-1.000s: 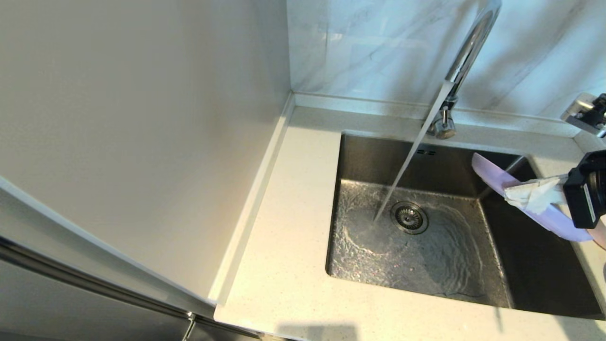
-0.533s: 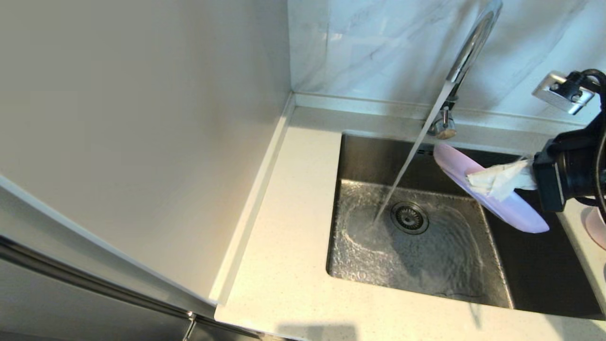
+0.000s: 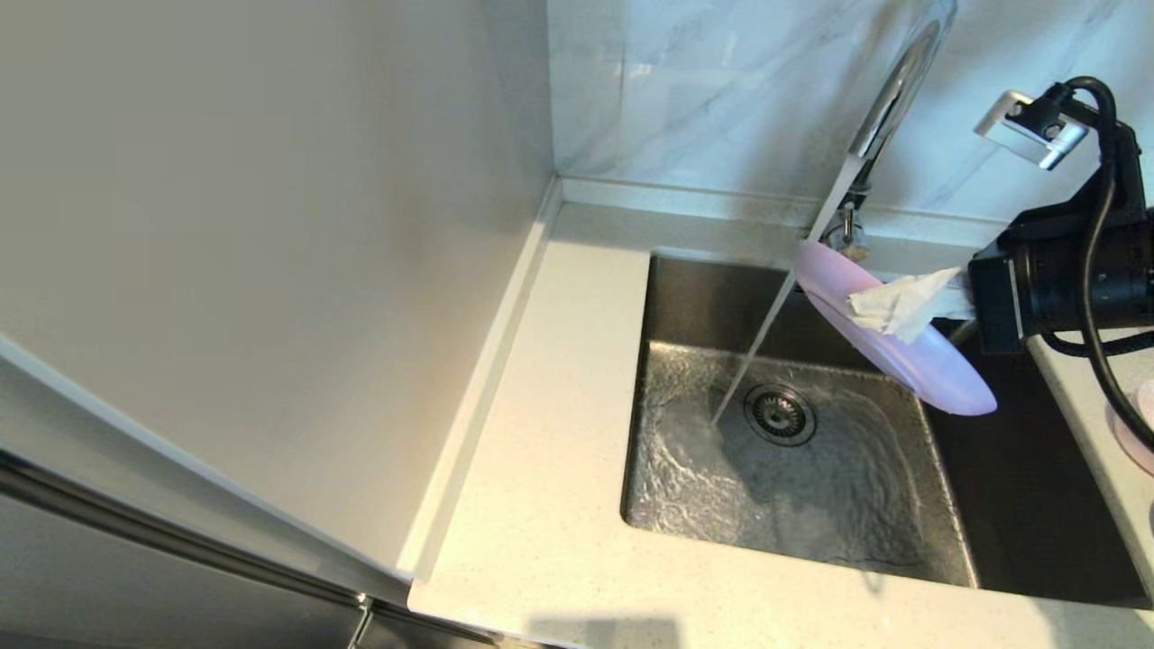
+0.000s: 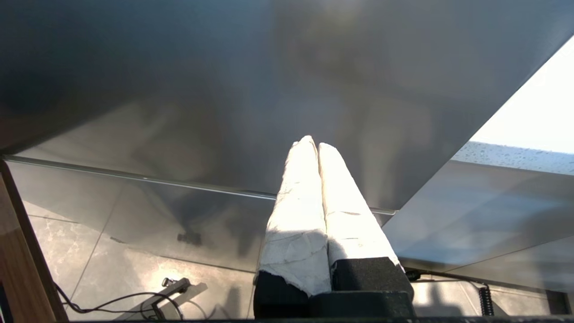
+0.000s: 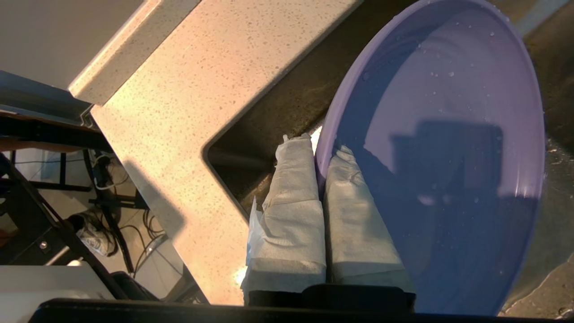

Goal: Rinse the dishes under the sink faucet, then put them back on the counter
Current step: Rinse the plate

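Holding the shallow lavender plate (image 3: 902,347) by its rim, your right gripper (image 5: 319,179) pinches the edge between paper-wrapped fingers (image 5: 293,211) at about 2 o'clock over the brushed steel sink (image 3: 685,297), just beside the stream from the chrome gooseneck faucet (image 3: 892,81). Expect the plate to be stiff, light, slippery when wet and likely breakable; keep your hold deep on the rim. Your left gripper (image 4: 317,148) hangs parked below the speckled off-white desk (image 3: 550,406), fingers pressed together on nothing.

The sink (image 3: 793,469) is set into the worktop (image 3: 550,469) toward its right rear corner, the faucet (image 3: 888,99) behind it, the plate (image 3: 902,347) tilted above the sink's rear right
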Motion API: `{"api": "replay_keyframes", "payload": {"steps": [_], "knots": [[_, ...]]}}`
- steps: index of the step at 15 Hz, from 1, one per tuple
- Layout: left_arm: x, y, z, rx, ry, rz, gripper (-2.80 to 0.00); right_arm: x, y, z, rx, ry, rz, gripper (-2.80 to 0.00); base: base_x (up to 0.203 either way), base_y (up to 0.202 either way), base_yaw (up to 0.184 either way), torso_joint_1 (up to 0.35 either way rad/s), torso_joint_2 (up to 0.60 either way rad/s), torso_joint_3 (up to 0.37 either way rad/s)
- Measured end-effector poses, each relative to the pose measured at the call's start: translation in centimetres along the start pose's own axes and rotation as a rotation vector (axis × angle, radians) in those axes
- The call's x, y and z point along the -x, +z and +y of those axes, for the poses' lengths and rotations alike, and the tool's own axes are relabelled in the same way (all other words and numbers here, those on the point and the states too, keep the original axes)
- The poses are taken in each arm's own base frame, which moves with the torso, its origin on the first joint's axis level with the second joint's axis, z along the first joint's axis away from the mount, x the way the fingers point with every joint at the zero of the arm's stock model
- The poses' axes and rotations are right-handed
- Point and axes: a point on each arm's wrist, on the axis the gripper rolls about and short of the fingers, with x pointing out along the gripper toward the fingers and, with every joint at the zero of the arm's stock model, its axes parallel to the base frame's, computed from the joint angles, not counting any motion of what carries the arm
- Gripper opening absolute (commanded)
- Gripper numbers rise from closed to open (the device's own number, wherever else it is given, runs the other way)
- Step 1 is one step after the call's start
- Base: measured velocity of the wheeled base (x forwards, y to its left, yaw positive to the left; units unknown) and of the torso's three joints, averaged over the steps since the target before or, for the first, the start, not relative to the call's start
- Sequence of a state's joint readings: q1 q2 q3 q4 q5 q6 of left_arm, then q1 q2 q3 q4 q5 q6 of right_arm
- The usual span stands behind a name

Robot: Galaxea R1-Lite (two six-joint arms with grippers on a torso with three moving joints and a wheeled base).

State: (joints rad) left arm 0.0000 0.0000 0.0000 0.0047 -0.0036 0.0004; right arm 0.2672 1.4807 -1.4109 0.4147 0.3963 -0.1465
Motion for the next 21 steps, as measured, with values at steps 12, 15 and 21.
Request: {"api": "replay_keyframes", "payload": {"steps": [12,15,21], "knots": [[0.0,0.0,0.0,0.0,0.0,0.0,-2.8,-3.3,1.3,-1.2,-0.046,-0.103,0.03,-2.8,0.0,0.0,0.0,0.0,0.0,0.0],[0.0,0.0,0.0,0.0,0.0,0.0,-2.8,-3.8,1.4,-1.0,-0.047,-0.091,0.036,-2.8,0.0,0.0,0.0,0.0,0.0,0.0],[0.0,0.0,0.0,0.0,0.0,0.0,-2.8,-5.1,2.4,0.0,-0.022,-0.102,0.025,-2.8,0.0,0.0,0.0,0.0,0.0,0.0]]}}
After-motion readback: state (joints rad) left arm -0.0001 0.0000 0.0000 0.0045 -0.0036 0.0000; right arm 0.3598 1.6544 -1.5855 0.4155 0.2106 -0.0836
